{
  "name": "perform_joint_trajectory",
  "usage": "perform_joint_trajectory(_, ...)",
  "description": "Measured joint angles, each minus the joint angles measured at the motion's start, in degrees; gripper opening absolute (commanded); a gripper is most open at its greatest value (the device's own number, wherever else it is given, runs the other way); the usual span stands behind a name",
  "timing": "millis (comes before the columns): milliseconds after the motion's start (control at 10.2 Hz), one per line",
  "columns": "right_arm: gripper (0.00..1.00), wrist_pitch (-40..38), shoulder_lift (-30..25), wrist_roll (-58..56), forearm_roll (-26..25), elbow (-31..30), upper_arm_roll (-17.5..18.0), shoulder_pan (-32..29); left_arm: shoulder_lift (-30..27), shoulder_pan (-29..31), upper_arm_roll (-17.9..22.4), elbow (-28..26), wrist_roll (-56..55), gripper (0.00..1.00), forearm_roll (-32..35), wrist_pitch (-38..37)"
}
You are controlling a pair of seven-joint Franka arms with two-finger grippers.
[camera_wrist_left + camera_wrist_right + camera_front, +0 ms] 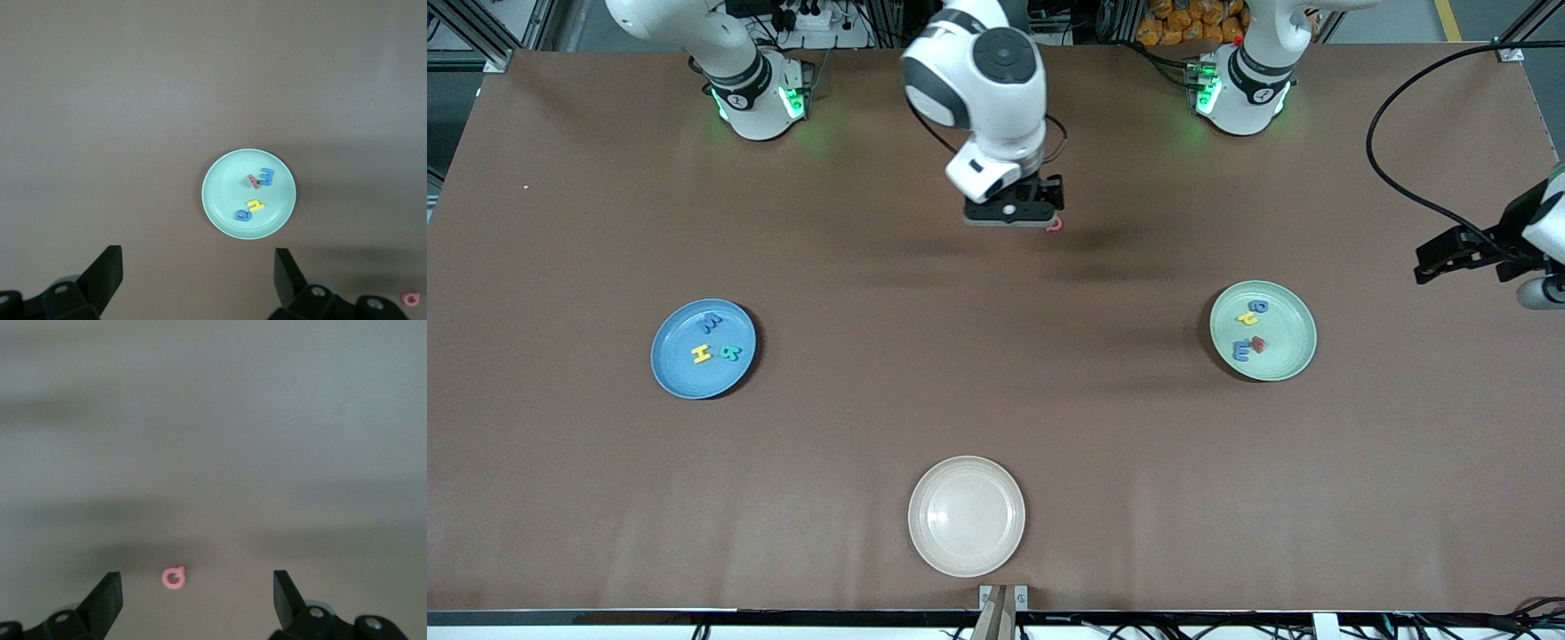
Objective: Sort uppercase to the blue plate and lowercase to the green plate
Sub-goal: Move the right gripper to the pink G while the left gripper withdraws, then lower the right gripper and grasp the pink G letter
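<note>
Under the right gripper [1014, 213], which hangs mid-table with its fingers spread apart and nothing between them, lies the red round Q [1055, 226], a small flat ring with a tail resting on the bare brown table [996, 373]; the right wrist view shows it low between the two dark fingers [107, 600]. That table is a matte, faintly creased brown sheet, with cables, aluminium framing and the two green-lit bases along its robot edge. Well off toward the right arm's end sits the blue plate [671, 373], round, shallow and smooth, carrying the yellow H [702, 354], teal-green R [731, 352] and blue M [711, 324]. Over the left arm's end of the table waits the left gripper [1440, 260], fingers wide apart and empty, just beside the green plate [1294, 351], a pale mint dish holding the yellow h [1247, 317], blue m [1240, 351], red w [1259, 344] and blue g-shaped letter [1259, 305]. Nearest the front camera stands a cream plate [934, 542].
</note>
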Motion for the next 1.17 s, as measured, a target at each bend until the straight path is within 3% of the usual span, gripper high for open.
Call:
perform_joint_trajectory(391,0.93,4.31,9.44,5.82,-2.36,1.55,-0.10,5.35,0.01,0.01,-0.33,0.52,0.00,1.00,0.00,-0.53)
perform_joint_trajectory(685,0.80,7.20,12.45,8.25,-3.69,2.20,-0.11,6.48,0.06,-0.49,-0.60,0.52,0.00,1.00,0.00,-0.62)
perform_joint_trajectory(1174,0.75,11.24,15.52,9.86,-4.80,2.27,-0.10,8.03,0.06,-1.15,-4.81,0.53,0.00,1.00,0.00,-1.72)
